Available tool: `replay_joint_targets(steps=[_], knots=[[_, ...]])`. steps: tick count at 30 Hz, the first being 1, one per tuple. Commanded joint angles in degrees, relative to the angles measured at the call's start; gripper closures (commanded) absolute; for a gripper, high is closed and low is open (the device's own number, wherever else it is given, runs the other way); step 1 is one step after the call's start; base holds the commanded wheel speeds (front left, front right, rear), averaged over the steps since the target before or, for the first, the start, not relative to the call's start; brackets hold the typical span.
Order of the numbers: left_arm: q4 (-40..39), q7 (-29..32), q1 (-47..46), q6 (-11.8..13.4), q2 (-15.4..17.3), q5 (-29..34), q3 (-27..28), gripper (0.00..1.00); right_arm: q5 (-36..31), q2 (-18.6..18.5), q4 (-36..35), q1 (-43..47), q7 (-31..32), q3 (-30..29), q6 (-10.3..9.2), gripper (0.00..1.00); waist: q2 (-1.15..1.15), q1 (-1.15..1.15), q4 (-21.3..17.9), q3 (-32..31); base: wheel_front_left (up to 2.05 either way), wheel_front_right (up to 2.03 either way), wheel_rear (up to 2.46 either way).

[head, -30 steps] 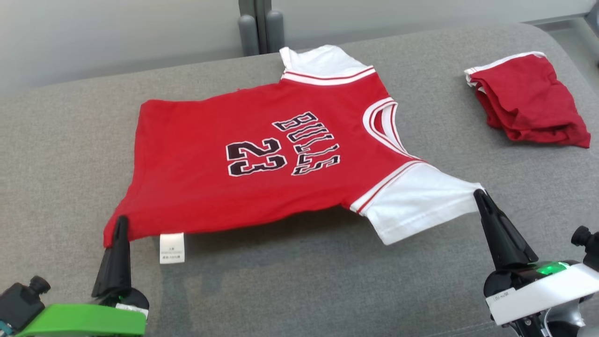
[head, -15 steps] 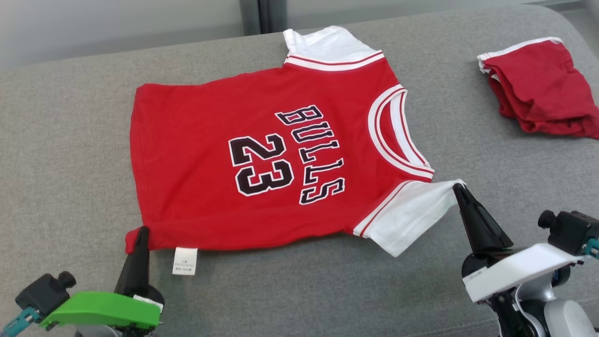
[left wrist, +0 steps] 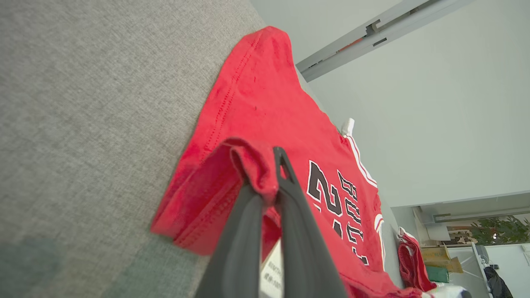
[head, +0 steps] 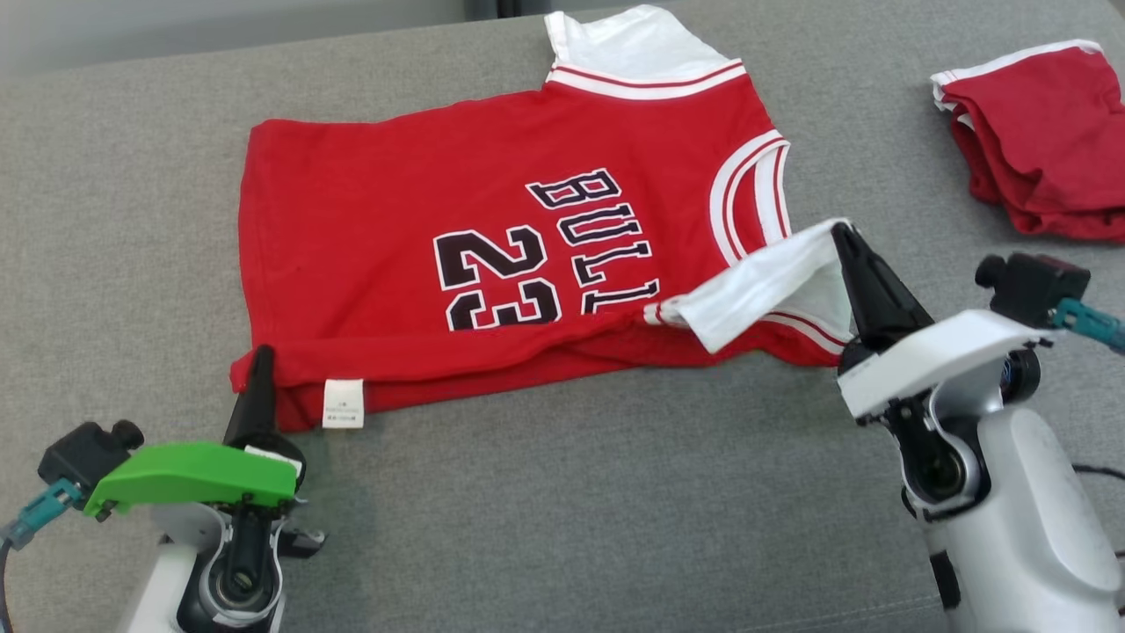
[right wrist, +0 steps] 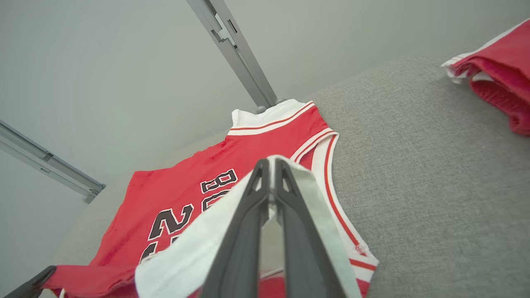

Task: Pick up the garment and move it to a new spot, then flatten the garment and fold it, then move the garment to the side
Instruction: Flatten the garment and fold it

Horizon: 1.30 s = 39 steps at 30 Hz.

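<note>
The jersey (head: 457,229) is laid front up on the grey cushion (head: 571,510), with its near edge doubled toward the middle so that a low fold runs along the near side. The left hand (head: 261,360) is pressed together on the red hem corner, and in the left wrist view the cloth is seen bunched between the two fingers (left wrist: 298,215). The right hand (head: 845,236) is pinching the edge of the white sleeve (head: 756,286), which is lifted clear of the cushion and turned back over the chest near the collar. A white label (head: 343,403) is seen at the folded hem, just beside the left hand. A second red garment (head: 1046,167) is bunched well apart at the far right.

The jersey is judged to be light, thin and limp, since it sags between the two holds and no shape is kept where it is lifted. Little grip force should be needed, but so thin a knit could be pulled out of narrow fingertips if it is drawn taut. It is best taken at the stitched edges, the hem corner and the sleeve cuff, where the cloth is doubled and thicker. The cushion's weave looks rough and is likely to drag on the cloth, so the held edge is better lifted over than slid, with both holds kept level so that a straight crease is made
</note>
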Motion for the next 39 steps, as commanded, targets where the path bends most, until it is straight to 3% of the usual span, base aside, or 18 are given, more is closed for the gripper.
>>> replay_joint_targets(steps=[1, 14, 16, 17, 18, 27, 33, 39], knots=[[1.0, -0.4, -1.5, -0.2, -0.3, 0.2, 0.3, 1.00, -1.1, -0.2, 2.0, -2.4, -0.7, 0.1, -0.02, 1.00, 0.00, 0.00, 0.0, 0.7, 0.00, 0.00, 0.00], [7.4, -0.2, -7.1, -1.7, -1.0, 2.5, -1.9, 1.00, -6.0, -0.2, 27.1, -20.0, -5.8, 4.5, -0.02, 1.00, 0.00, 0.00, 1.5, 1.3, 0.00, 0.00, 0.00], [7.8, -0.2, -7.2, -1.8, -0.8, 3.3, -2.7, 0.78, -6.5, -0.2, 30.6, -21.6, -7.6, 4.5, -0.02, 0.54, 0.00, 0.00, 1.7, 0.8, 0.00, 0.00, 0.00], [7.8, -0.3, -7.1, -1.8, -0.7, 3.7, -3.0, 0.27, -6.7, -0.2, 31.9, -22.2, -8.5, 4.4, -0.02, 0.00, 0.00, 0.00, 1.8, 0.6, 0.00, 0.00, 0.00], [7.9, -0.3, -7.0, -1.9, -0.6, 4.2, -3.5, 0.00, -7.1, -0.2, 33.6, -22.9, -9.6, 4.4, -0.02, 0.00, 0.00, 0.00, 1.9, 0.2, 0.00, 0.00, 0.00], [5.1, -1.9, -2.5, -0.9, 2.6, 9.3, -5.7, 0.00, -7.1, -0.2, 38.1, -24.1, -17.1, 7.4, -0.02, 0.00, 0.00, 0.00, 1.5, -2.6, 0.00, 0.00, 0.00], [1.9, -1.0, 2.7, 1.5, 4.3, 10.0, -6.7, 0.00, -9.8, -0.8, 34.4, -19.5, -19.1, 6.9, -0.03, 0.00, 0.00, 0.00, 1.1, -4.8, 0.00, 0.00, 0.00], [1.9, 1.1, 5.0, 3.4, 4.0, 8.9, -7.5, 0.00, -13.9, -0.8, 28.0, -12.4, -19.5, 5.2, -0.03, 0.00, 0.00, 0.00, 0.1, -5.5, 0.00, 0.00, 0.00]])
